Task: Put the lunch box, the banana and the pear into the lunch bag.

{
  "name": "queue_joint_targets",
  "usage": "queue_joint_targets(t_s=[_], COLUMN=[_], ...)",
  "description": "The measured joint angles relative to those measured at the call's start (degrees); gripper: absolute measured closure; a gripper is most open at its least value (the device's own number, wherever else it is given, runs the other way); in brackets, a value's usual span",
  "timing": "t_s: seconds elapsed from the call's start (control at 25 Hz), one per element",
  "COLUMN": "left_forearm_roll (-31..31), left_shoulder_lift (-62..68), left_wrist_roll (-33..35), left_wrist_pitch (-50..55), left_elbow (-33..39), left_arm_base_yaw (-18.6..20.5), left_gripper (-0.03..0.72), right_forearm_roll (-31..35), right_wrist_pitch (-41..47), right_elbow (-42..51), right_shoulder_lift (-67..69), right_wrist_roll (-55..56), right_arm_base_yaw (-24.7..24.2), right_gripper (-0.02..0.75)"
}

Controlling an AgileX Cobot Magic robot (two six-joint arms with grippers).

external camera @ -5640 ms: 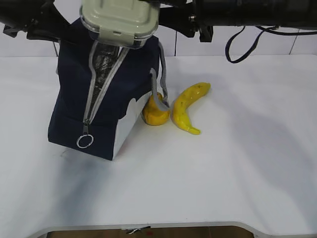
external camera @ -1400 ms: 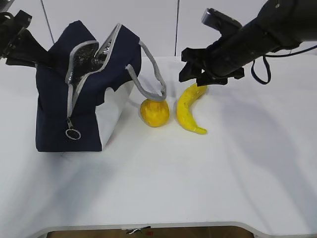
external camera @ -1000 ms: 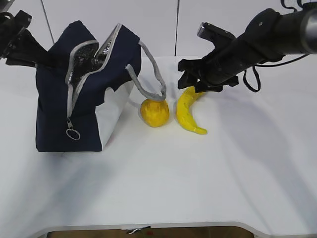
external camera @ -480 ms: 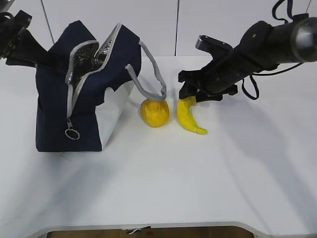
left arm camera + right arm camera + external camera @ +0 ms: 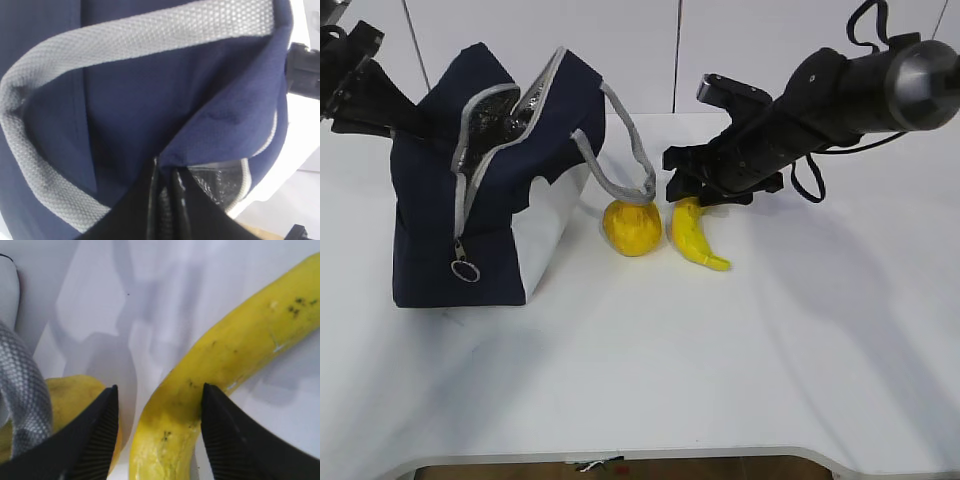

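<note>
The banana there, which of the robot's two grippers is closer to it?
The right. The right gripper is down over the banana, its open fingers straddling it. The left gripper is far off, pinching the left edge of the lunch bag.

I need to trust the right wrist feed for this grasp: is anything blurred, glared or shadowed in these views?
Right wrist view: banana sharp, finger edges soft, grey shadows on the table, no glare. Exterior view: even light, the right hand shades the banana's top. Left wrist view: bag fills the frame, close fabric slightly soft.
</note>
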Motion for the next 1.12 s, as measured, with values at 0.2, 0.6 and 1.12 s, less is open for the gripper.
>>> queue_joint_targets(t_s=[0.2, 0.6, 1.12], left_forearm_roll=[0.0, 0.09, 0.82], left_shoulder_lift=[0.0, 0.0, 0.0], left_wrist_roll=[-0.03, -0.12, -0.12], left_wrist_pitch=[0.53, 0.66, 0.66], left_elbow=[0.0, 0.0, 0.0], left_arm_base_yaw=[0.0, 0.0, 0.0], left_gripper=[0.674, 0.674, 0.674], right_forearm_roll=[-0.76, -4.36, -4.56], right_wrist_pitch=[-0.13, 1.99, 2.59], right_elbow=[-0.09, -0.42, -0.42], right_shoulder_lift=[0.22, 0.64, 1.26], right_wrist_roll=[0.0, 3.27, 4.1], right_arm_base_yaw=[0.0, 0.0, 0.72], right_gripper=[0.297, 0.288, 0.244])
